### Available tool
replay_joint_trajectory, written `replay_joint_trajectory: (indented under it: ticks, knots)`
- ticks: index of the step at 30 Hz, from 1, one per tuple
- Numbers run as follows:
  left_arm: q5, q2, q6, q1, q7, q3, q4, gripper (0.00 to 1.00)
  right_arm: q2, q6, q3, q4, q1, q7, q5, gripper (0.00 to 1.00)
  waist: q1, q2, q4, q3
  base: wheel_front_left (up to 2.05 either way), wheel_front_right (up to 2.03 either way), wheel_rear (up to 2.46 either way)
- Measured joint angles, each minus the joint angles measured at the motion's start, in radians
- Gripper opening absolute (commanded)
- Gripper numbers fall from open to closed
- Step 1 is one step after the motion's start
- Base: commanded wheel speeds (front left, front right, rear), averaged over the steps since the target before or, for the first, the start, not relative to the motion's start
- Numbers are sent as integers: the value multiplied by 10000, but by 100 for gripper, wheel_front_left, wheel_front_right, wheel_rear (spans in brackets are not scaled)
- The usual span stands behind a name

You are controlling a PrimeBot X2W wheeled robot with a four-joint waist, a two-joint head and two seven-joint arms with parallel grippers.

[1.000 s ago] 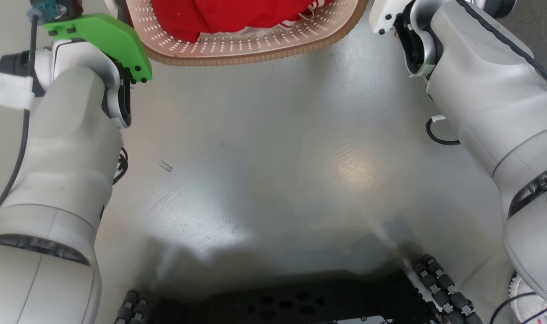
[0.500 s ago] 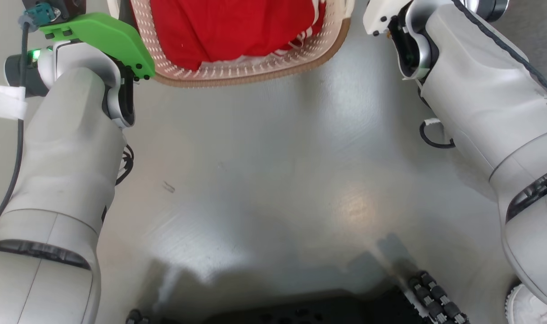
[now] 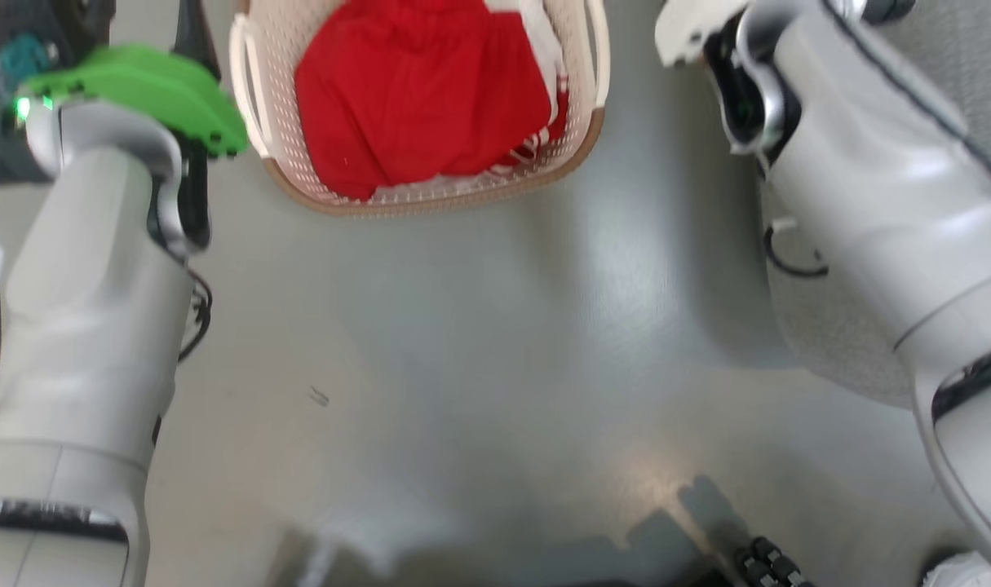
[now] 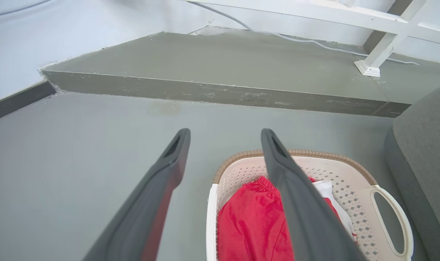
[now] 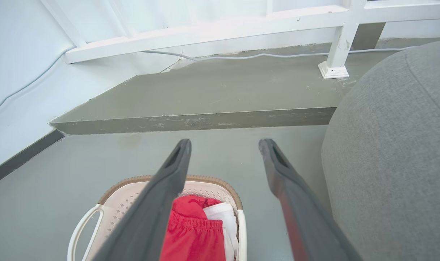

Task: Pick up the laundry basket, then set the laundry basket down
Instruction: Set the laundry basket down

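The laundry basket stands on the grey floor between my two arms; it is cream, perforated, brown-rimmed, and holds a red garment and some white cloth. From the left wrist, the laundry basket lies below and to the right, its far white handle in sight. My left gripper is open, above the basket's left edge and clear of it. My right gripper is open too, raised over the right edge of the laundry basket, touching nothing.
A grey upholstered seat rises close on the basket's right. Beyond the basket the floor steps up to a raised ledge, with a white frame post and a cable along the wall. My base's wheels sit at the head view's bottom edge.
The head camera has moved, so the whole picture slid down and more of the basket's inside and side handles shows. Both arms stay at the basket's sides.
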Motion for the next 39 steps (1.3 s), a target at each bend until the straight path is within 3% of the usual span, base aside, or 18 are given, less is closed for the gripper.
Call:
replay_joint_trajectory:
  ticks: [12,39]
  knots:
    - [823,125,75,2223,0,821,-1847,100,-69,0,-1267,-1544,2336,-2,-1430,100,-1,0,-15,-1536,0,0,0]
    - [2019,-67,159,7022,0,1749,-4134,100,130,-2,-3429,-4686,7612,-2,-3812,100,-1,0,-26,-4923,0,0,0]
